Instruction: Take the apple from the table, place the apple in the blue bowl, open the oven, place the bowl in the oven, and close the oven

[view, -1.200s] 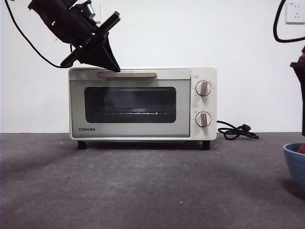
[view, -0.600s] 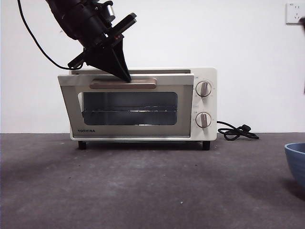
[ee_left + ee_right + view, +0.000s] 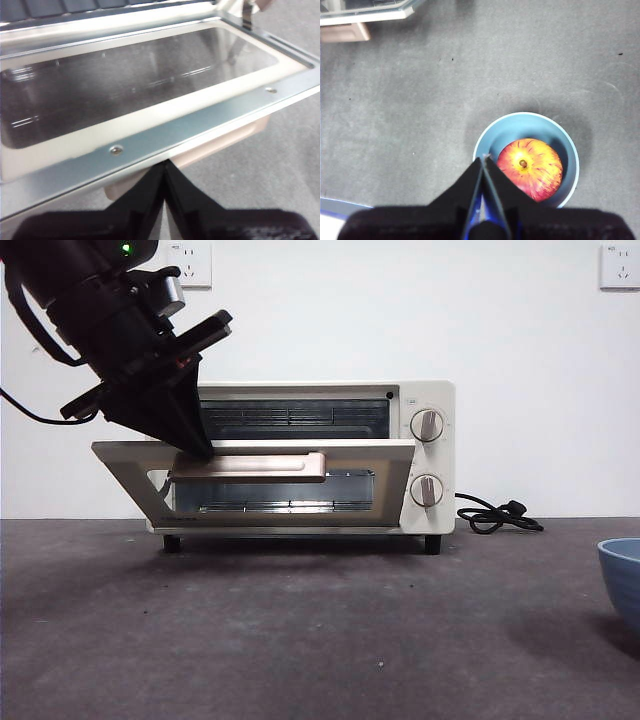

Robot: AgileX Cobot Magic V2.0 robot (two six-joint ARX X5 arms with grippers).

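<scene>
Two steps are done: the apple [image 3: 530, 169] is sitting in the bowl [image 3: 492, 135], just beyond the right gripper's [image 3: 483, 161] closed, empty tips. The left gripper [image 3: 198, 450], jaws pressed together, is hooking the handle [image 3: 250, 466], lowering the oven [image 3: 425, 455] door [image 3: 150, 110]; next, finishing the swing.

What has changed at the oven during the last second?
The left gripper came down onto the beige handle and pulled the oven door from shut to partly open, tilted outward and down. The right arm left the front view; its gripper now hangs above the blue bowl holding the apple. The oven body, cord and table stayed.
</scene>
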